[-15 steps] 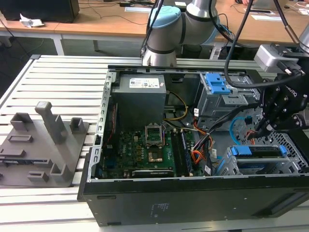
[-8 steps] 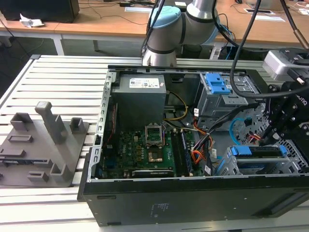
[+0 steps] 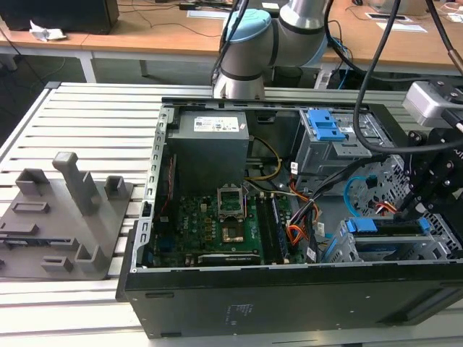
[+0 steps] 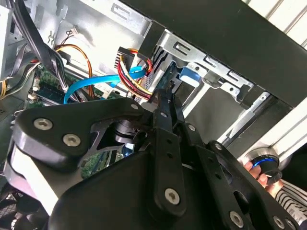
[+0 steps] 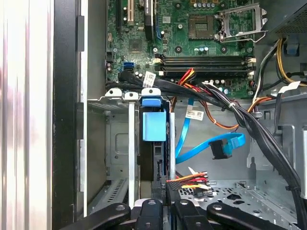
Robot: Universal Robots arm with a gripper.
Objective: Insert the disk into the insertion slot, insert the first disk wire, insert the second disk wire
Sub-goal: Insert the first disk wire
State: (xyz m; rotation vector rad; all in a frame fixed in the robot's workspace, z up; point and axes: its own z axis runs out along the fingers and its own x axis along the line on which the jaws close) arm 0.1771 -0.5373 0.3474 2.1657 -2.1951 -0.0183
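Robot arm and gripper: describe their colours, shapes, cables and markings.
The silver-grey tubular robot arm has rounded joints, one with a light blue cap. To its wrist run thick black cables, beside a silver-grey box-shaped unit. The matte black gripper is built of flat linkage bars pinned with silver screw heads. No markings are visible.

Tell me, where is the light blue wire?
In the first wrist view the light blue wire lies inside the computer case, between the blue-framed disk and the black cable bundle. It sits at the exterior view's right.
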